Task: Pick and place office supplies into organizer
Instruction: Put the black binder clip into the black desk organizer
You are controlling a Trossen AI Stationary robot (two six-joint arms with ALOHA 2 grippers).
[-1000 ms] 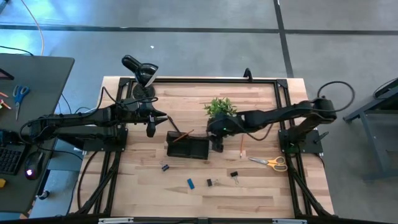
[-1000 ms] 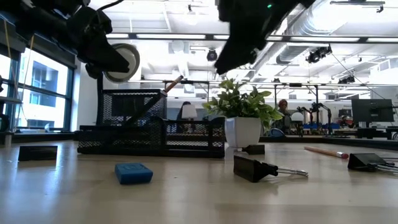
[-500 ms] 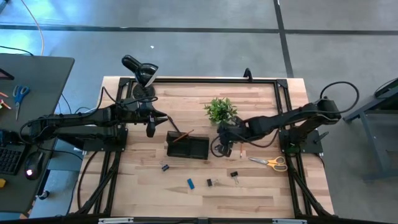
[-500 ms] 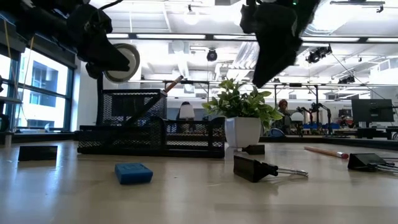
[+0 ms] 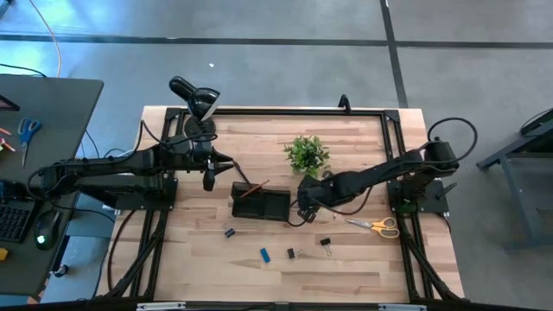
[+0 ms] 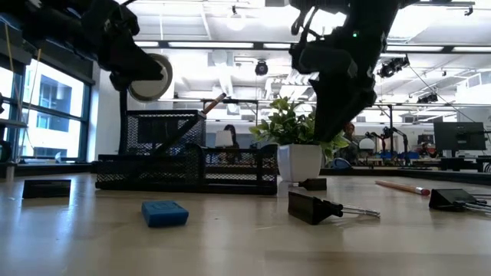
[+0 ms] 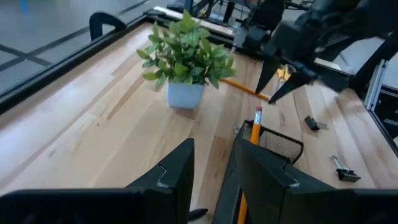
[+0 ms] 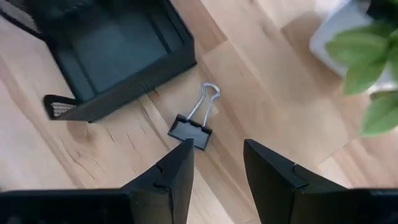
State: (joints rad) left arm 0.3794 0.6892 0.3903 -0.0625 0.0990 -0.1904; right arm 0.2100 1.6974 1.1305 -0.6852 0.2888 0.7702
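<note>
The black mesh organizer (image 5: pixel 261 205) sits mid-table with a pencil (image 7: pixel 252 132) standing slanted in its cup. My right gripper (image 8: pixel 217 180) is open and empty, pointing down just right of the organizer, above a black binder clip (image 8: pixel 194 127) that lies flat on the wood. My left gripper (image 5: pixel 210 177) is open and empty, hovering off the organizer's far left corner. An orange pencil (image 6: pixel 403 186), yellow-handled scissors (image 5: pixel 376 225), a blue eraser (image 6: pixel 164 212) and more clips (image 5: pixel 326 244) (image 5: pixel 229 231) lie on the table.
A green potted plant (image 5: pixel 307 154) stands just beyond my right gripper. A black gooseneck lamp (image 5: pixel 194 99) stands at the far left corner. A side desk (image 5: pixel 34 155) with blue scissors is off to the left. Bare wood lies along the near edge.
My right gripper has moved a little toward the near edge and come down beside the organizer's right end, tipping to point more steeply down. Its fingers stay open.
</note>
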